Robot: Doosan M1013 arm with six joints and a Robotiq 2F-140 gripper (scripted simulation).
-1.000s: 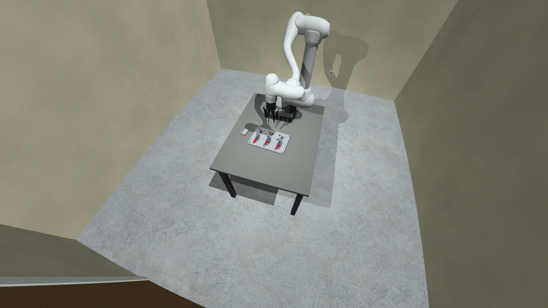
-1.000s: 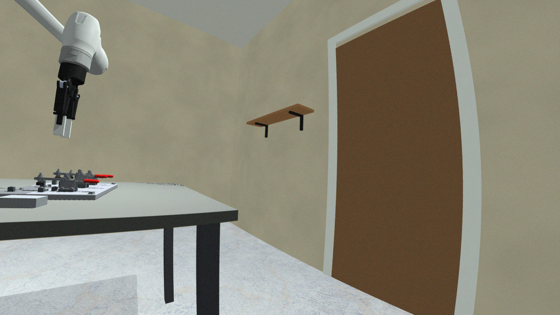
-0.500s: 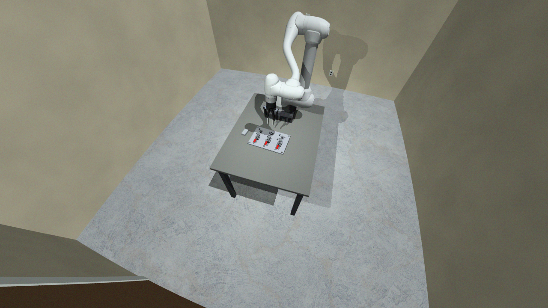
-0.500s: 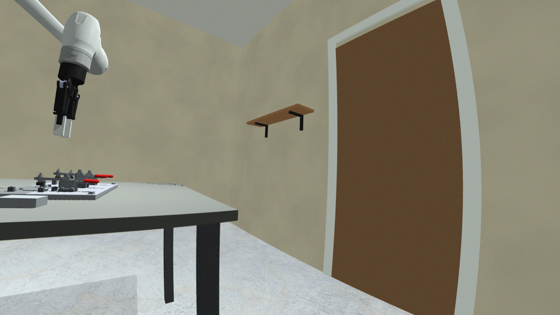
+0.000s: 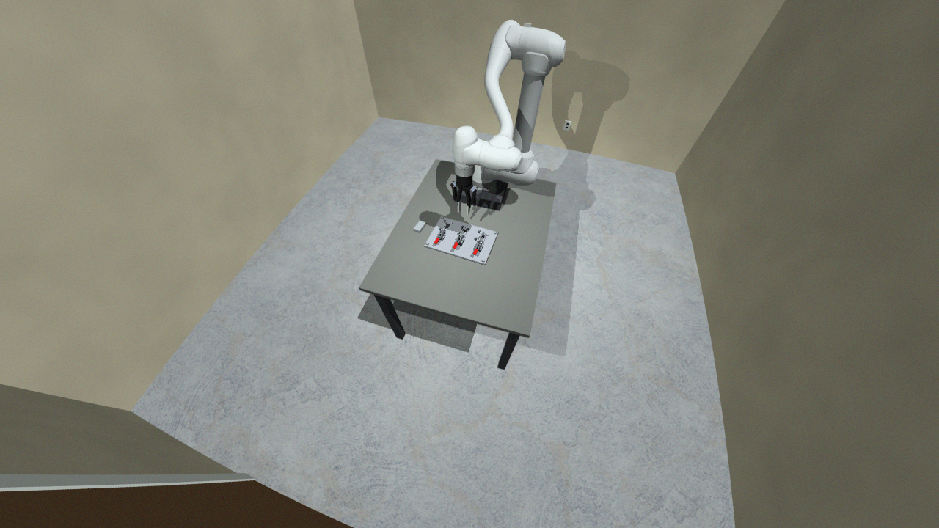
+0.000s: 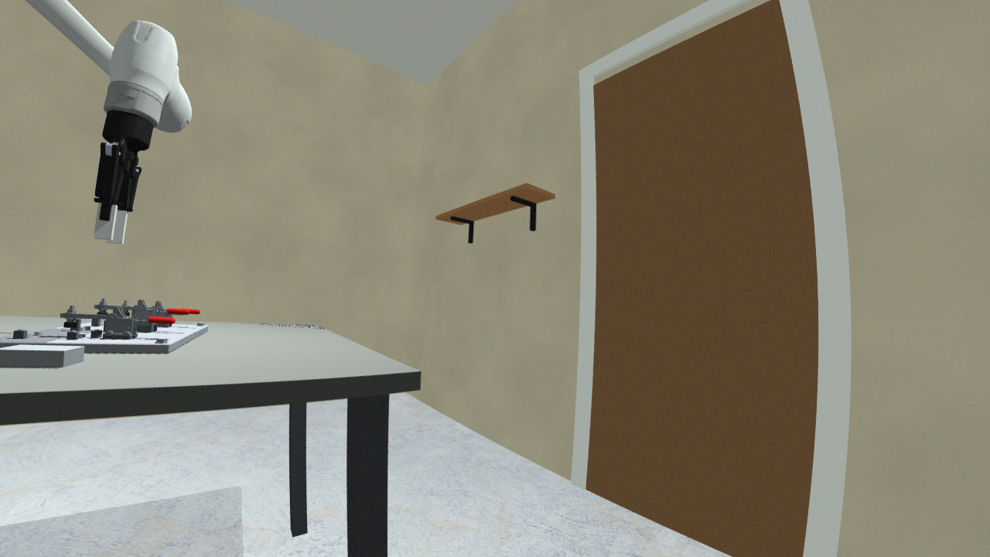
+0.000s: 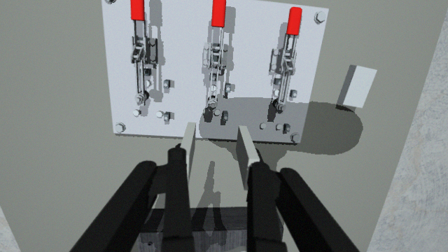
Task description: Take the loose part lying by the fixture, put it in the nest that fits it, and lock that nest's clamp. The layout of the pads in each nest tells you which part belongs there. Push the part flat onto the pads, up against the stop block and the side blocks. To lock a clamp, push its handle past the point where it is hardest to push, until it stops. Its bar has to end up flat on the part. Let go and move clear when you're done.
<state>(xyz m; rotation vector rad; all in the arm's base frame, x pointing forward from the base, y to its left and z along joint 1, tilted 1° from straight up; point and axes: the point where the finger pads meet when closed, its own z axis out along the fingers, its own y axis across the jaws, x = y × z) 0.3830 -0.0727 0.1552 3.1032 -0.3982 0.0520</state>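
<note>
The loose part (image 5: 419, 226), a small pale grey block, lies flat on the table just left of the fixture; it also shows in the wrist view (image 7: 358, 87) and in the exterior view (image 6: 38, 356). The white fixture plate (image 5: 463, 243) (image 7: 213, 70) carries three nests, each with a toggle clamp with a red handle (image 7: 137, 8) (image 7: 218, 12) (image 7: 294, 21). All three nests are empty. My gripper (image 7: 216, 136) (image 6: 110, 232) hangs high above the plate's edge nearest the robot base, pointing down. Its fingers stand partly closed with a clear gap and nothing between them.
The robot base (image 5: 488, 196) stands at the back of the table behind the fixture. The table edge runs close to the left of the loose part. A wall shelf (image 6: 495, 202) and a brown door (image 6: 692, 277) are far from the table.
</note>
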